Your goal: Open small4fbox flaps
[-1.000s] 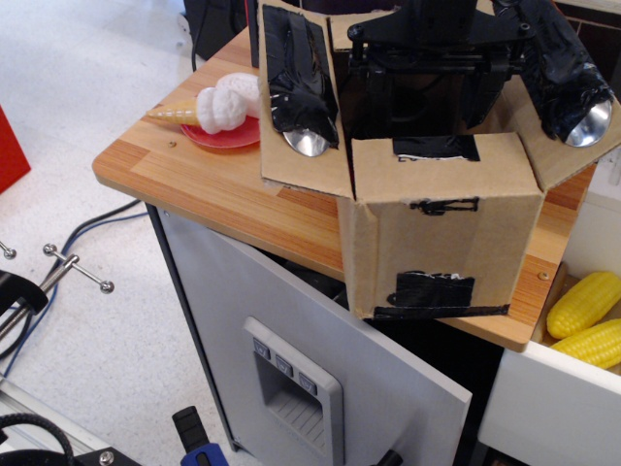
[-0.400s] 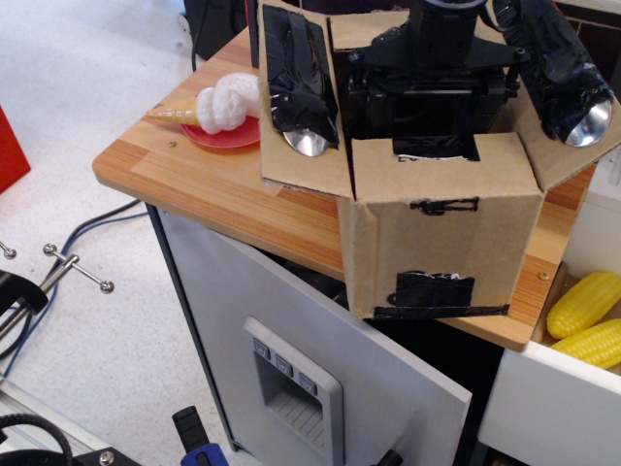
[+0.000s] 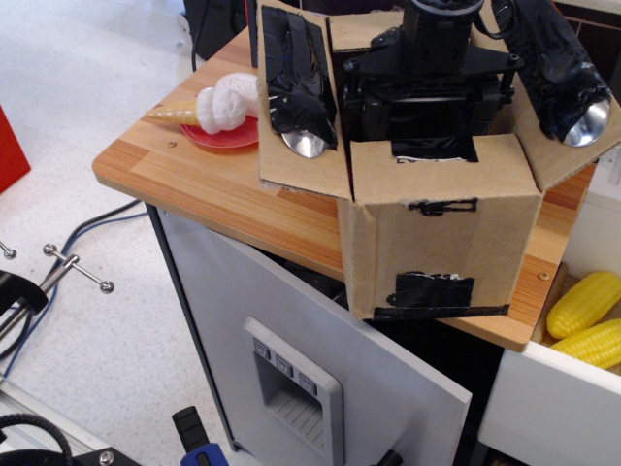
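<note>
Small4fbox [image 3: 441, 243] sits at the countertop's [image 3: 213, 184] near edge, overhanging slightly; side flaps [image 3: 299, 92] splayed, near flap tilted inward. Behind it the gripper [image 3: 427, 92] hangs inside the opening, grip state unclear. A snag could drag the box off.

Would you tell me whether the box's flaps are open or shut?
Open: the left flap and right flap splay outward, and the hand sits inside the box.

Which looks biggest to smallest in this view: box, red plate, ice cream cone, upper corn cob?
1. box
2. ice cream cone
3. red plate, mostly hidden under the cone, and upper corn cob, cut off at the frame edge: too close to rank.
</note>
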Tool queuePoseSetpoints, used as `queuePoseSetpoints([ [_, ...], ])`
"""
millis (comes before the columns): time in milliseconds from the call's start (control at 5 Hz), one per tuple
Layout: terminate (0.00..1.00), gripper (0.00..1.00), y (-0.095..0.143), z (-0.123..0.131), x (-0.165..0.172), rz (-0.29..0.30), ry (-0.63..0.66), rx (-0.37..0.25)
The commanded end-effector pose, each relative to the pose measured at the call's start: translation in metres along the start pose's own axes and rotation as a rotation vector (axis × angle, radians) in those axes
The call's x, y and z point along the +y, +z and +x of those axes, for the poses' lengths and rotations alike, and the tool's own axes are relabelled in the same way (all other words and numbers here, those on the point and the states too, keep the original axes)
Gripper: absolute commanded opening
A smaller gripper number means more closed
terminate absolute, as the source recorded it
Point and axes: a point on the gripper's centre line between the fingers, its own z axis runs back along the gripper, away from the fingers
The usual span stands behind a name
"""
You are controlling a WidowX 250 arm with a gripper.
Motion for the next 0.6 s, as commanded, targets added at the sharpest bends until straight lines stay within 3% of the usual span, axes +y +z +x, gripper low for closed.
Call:
queuePoseSetpoints([
  [0,0.00,1.00,0.042,-0.016,-0.011,-0.026,-0.053,-0.022],
  [400,0.00,1.00,0.069,-0.043,-0.016,0.023,-0.027,-0.003],
])
